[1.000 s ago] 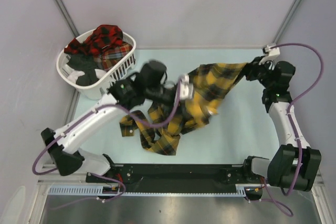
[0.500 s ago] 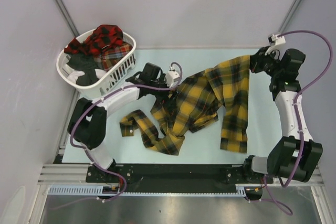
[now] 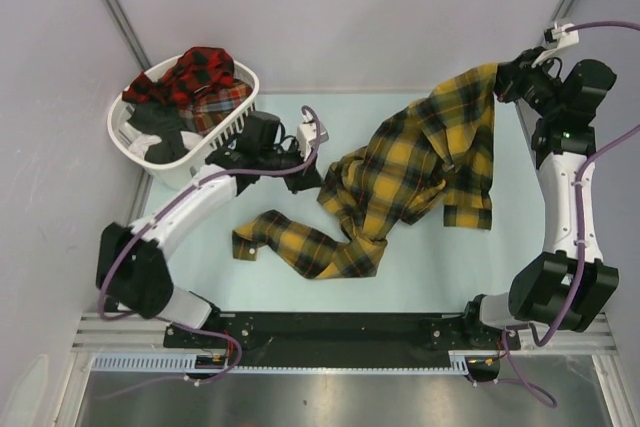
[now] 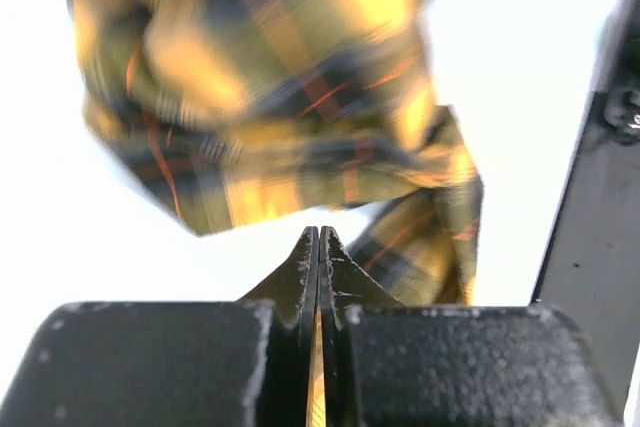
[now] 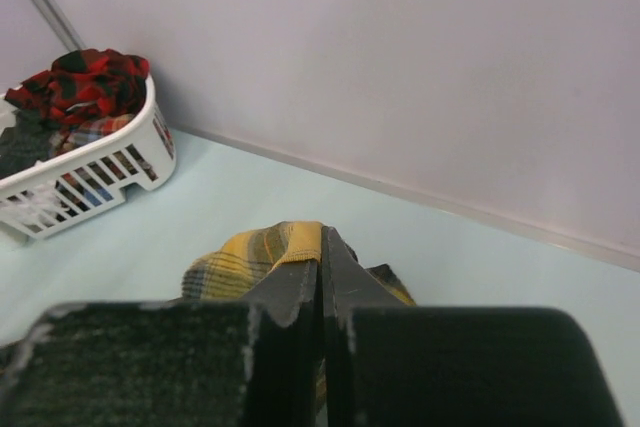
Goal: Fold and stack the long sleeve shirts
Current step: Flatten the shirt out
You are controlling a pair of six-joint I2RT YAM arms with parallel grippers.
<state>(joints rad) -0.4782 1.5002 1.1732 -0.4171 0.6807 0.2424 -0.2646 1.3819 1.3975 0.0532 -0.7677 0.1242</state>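
Observation:
The mustard-yellow plaid long sleeve shirt (image 3: 420, 157) hangs stretched from the far right corner down to the middle of the table. One sleeve (image 3: 295, 242) trails toward the front left. My right gripper (image 3: 503, 85) is raised at the far right and shut on a hem of the shirt (image 5: 270, 247). My left gripper (image 3: 312, 177) sits at the shirt's bunched left edge with its jaws shut (image 4: 318, 232). A thin strip of yellow cloth shows between them, and the rest of the shirt (image 4: 270, 97) hangs blurred beyond. Red-and-black shirts (image 3: 200, 69) lie in the basket.
A white laundry basket (image 3: 243, 117) stands at the far left corner, right behind my left arm, with red and dark clothes piled in it (image 5: 85, 82). Grey walls close in the back and sides. A black rail (image 3: 330, 327) runs along the near edge.
My right gripper has carried the shirt's hem higher and further to the back right, drawing the cloth out. My left gripper came down, pulled back to the left and shut at the shirt's left edge.

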